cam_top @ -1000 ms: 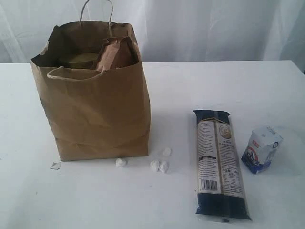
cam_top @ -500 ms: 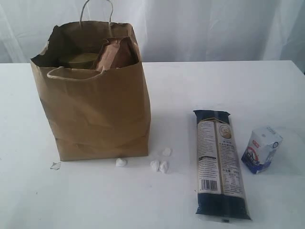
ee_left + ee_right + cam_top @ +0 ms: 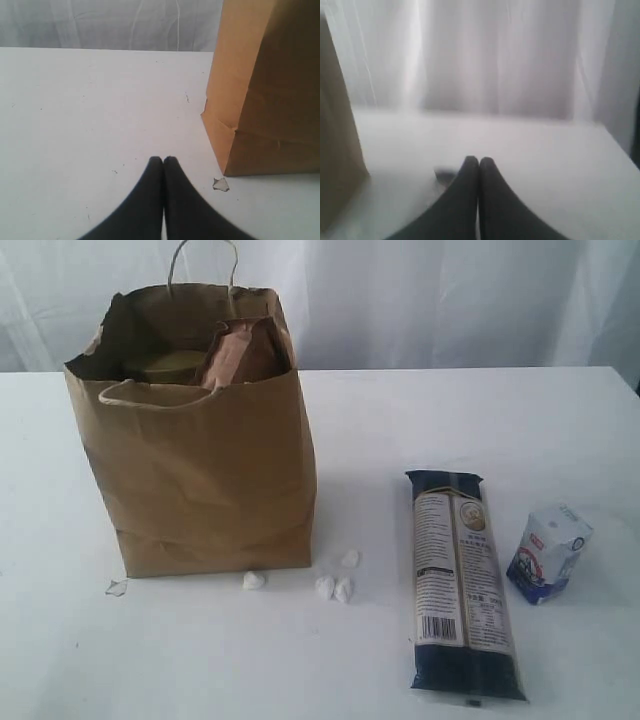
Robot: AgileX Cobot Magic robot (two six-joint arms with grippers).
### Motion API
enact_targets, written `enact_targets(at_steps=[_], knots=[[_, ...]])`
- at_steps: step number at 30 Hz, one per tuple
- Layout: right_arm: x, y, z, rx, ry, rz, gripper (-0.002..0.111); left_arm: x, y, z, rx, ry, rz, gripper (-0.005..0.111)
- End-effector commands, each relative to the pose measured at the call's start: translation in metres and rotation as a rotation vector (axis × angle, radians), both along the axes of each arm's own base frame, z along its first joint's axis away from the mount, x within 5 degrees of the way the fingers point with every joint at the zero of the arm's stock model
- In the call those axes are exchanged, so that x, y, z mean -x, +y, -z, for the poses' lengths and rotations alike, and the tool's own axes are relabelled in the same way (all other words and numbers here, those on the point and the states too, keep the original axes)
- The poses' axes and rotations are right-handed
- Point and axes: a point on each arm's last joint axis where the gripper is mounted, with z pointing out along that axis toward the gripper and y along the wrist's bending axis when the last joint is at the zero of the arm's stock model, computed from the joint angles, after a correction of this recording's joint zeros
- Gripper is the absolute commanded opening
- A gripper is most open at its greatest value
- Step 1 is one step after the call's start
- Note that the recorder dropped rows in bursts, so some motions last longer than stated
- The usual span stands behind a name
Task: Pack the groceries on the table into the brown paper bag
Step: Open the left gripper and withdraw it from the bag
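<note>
Black fingers of the left gripper are pressed together on nothing, well above the table and short of a bottom corner of the paper bag. The right gripper is closed and empty too, in a blurred view.

In the exterior view the dark-blue packet lies flat at lower right. Its long axis runs almost straight up and down the frame, with the barcode end toward the bottom edge. Just right of it, not touching, the small white-blue carton stands tilted. The bag stands upright at upper left with its mouth open upward. A brown-red pouch and a gold lid show inside.

Nothing has shifted since the earlier frames.

The bag is creased kraft paper with a ragged rim and a twine handle. The packet is glossy, the table matte white. 4 white crumbs lie at the bag's foot.
</note>
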Motion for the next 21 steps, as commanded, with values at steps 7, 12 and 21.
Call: enact_targets(at_steps=[7,12,21], knots=[[0.052,-0.043,-0.09,-0.69,-1.115,0.162,0.0,0.001,-0.002,0.004,0.011,0.034,0.019,0.0],[0.083,-0.05,-0.18,-0.797,-1.298,0.106,0.0,0.007,-0.009,0.02,0.003,0.222,0.101,0.0],[-0.041,-0.016,-0.299,0.006,-0.978,0.385,0.0,0.007,-0.008,0.02,-0.133,0.203,0.136,0.0]])
